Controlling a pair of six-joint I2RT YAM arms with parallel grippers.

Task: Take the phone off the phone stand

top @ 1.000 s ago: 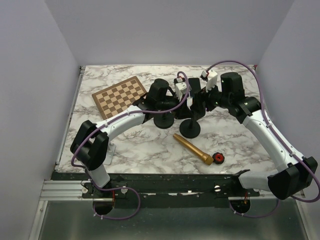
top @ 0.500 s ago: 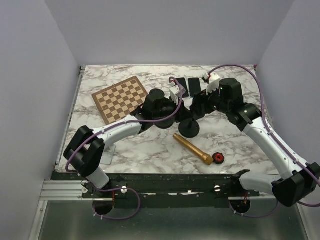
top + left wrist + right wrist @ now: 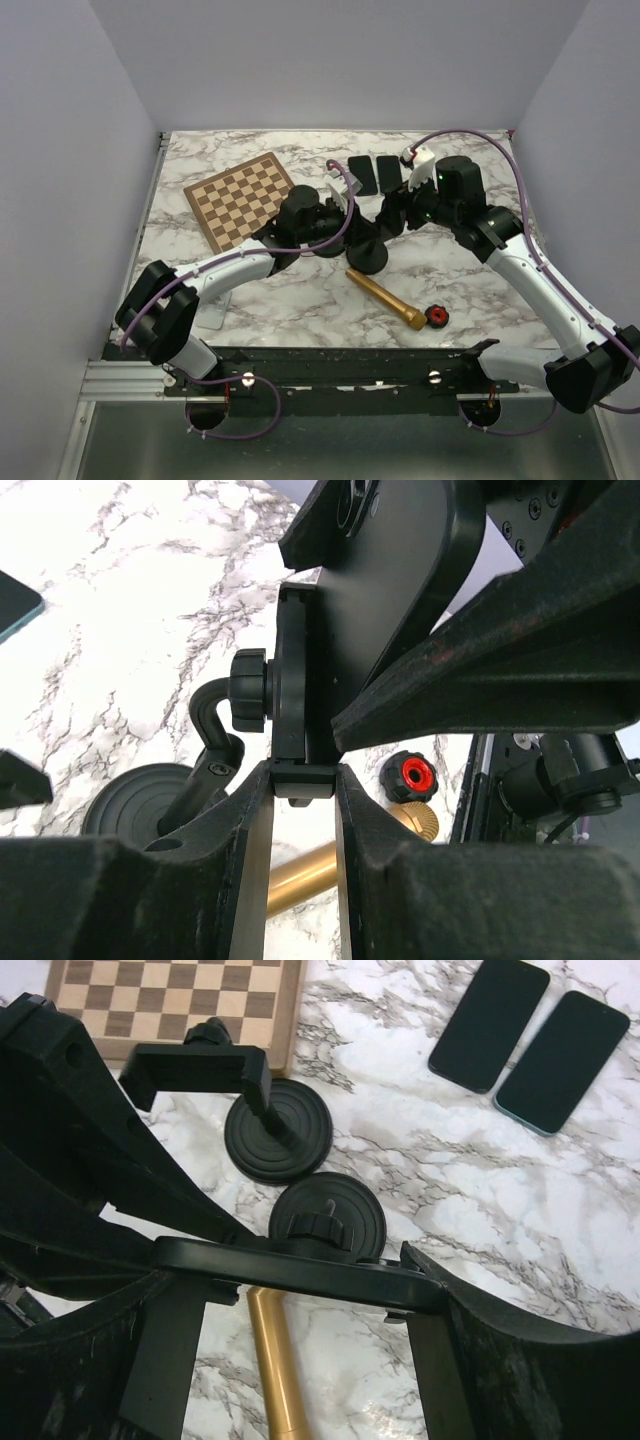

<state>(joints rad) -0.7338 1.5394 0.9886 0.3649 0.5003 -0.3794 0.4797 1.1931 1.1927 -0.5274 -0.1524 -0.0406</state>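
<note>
Phone (image 3: 300, 1263) isn't out yet: it sits in the phone stand (image 3: 290, 680), dead centre of the right wrist view. My right gripper (image 3: 300, 1286) is spread wide and clamped across the phone's edges. My left gripper (image 3: 303, 780) pinches the stand's bottom lip. My worry is that lip is skinny. If the left slips when I pull, the stand could lift with the phone and tip into the empty stand (image 3: 265, 1142) just beside it (gold cylinder (image 3: 275, 1360) is near too).

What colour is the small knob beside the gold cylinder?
Knob: red centre, black rim; left wrist view.
</note>
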